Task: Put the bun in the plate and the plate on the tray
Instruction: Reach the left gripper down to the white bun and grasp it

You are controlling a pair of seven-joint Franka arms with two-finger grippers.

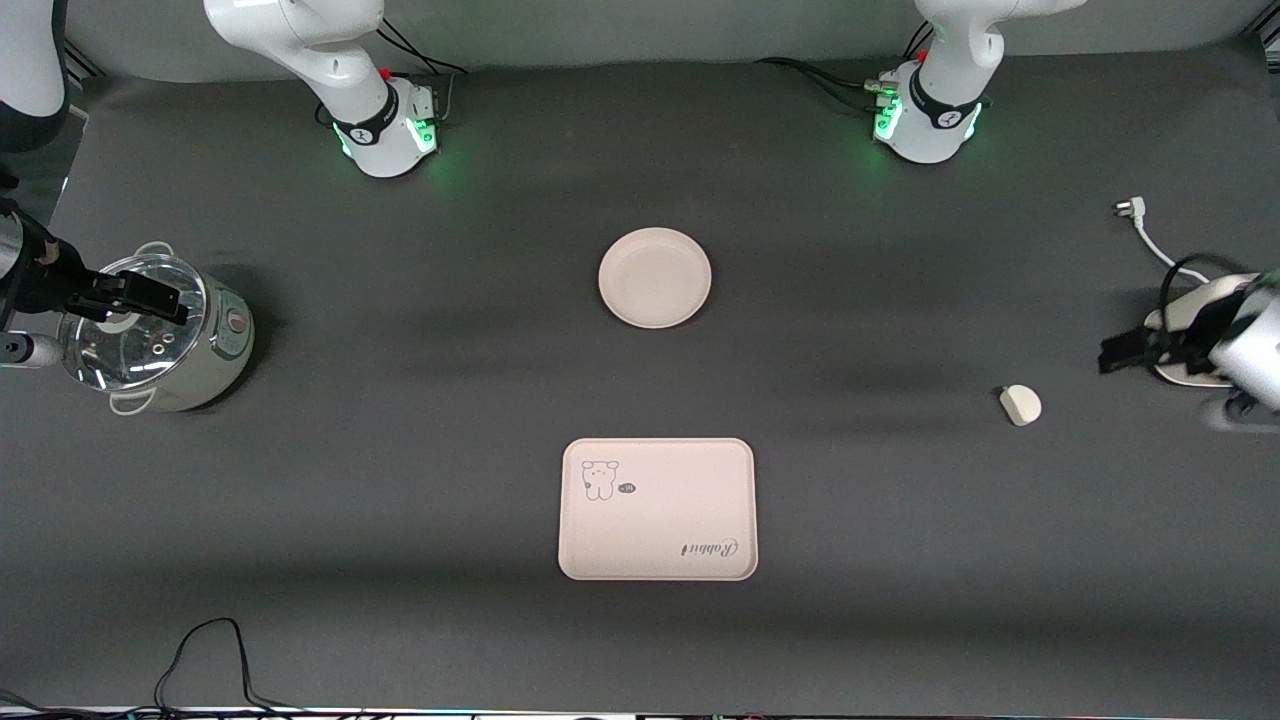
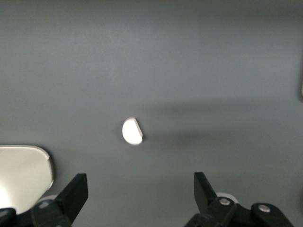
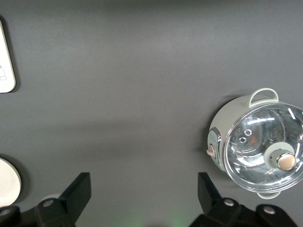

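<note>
Worktop (image 1: 400, 450): dark grey matte cloth covering the full field, faint creases and soft banded shadows running across it. Light even, from overhead; green glow on the cloth at 11 and 1 o'clock. Small pale-green cooking pot (image 1: 165, 335) with glass lid at 9 o'clock. White plug and cable (image 1: 1140, 225) at 2 o'clock. Black cable loop (image 1: 210, 665) at 7 o'clock, along the near edge.

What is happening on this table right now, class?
Nothing is held yet. The bun lies alone on the table toward the left arm's end, with the open left gripper in the air close by. The plate is empty, and the tray, nearer the front camera, is empty too. The open right gripper is over a small lidded cooker at the right arm's end.
</note>
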